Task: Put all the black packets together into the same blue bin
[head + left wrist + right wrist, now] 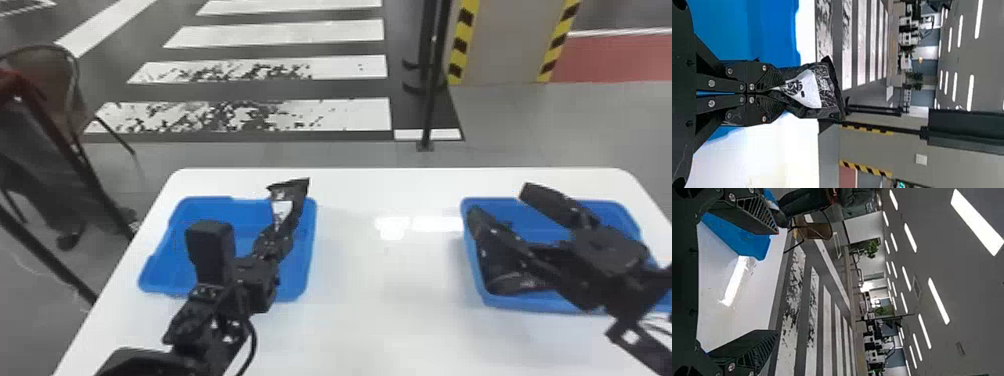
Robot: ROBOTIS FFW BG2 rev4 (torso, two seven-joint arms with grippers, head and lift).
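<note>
My left claw [286,227] clutches 1 black packet [295,202] over the left blue bin [205,201]; my right claw [502,206] gapes above another packet [515,283] in the right bin [505,301].

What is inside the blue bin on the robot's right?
At least one black packet lies in that bin; the open right tool covers part of the inside, hiding anything beneath.

Grey floor [530,130] with white stripes [300,32] stretches beyond the white counter [390,325]; a brown chair [817,231] stands left, strip lights [938,300] crossing the ceiling [981,305]
</note>
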